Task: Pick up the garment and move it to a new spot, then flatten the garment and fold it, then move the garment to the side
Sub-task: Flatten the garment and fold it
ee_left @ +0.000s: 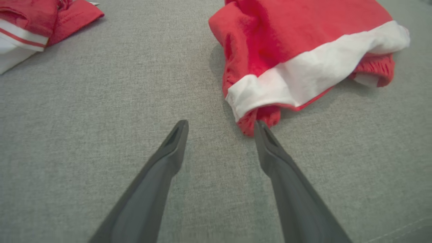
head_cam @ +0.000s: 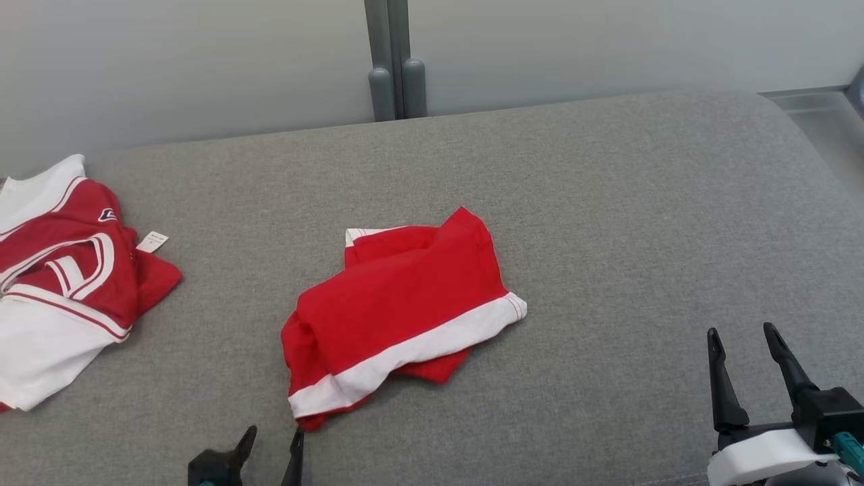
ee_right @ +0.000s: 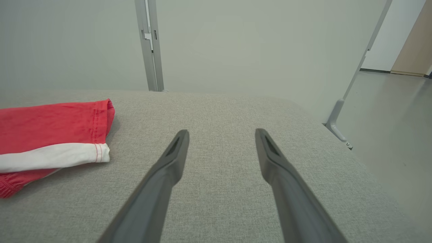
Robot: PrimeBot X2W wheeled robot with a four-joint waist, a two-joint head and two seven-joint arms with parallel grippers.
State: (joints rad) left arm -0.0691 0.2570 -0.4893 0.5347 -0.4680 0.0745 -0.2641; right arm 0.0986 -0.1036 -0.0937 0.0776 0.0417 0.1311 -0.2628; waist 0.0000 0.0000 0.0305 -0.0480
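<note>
Now | shorts (head_cam: pixel 398 304), red w/ white band, bunched mid cushion (head_cam: pixel 607 202) | L jaws spread, one tip at shorts' near corner | R jaws spread, empty, near-right corner | shirt (head_cam: pixel 54 270) at left edge

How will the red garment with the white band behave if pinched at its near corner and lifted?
Likely floppy: the red garment lies in soft, uneven folds, so it should drape and unfold from one pinch point. Probably light, since the cloth looks thin. Pushed, it would likely bunch rather than slide on the woven grey cushion.
</note>
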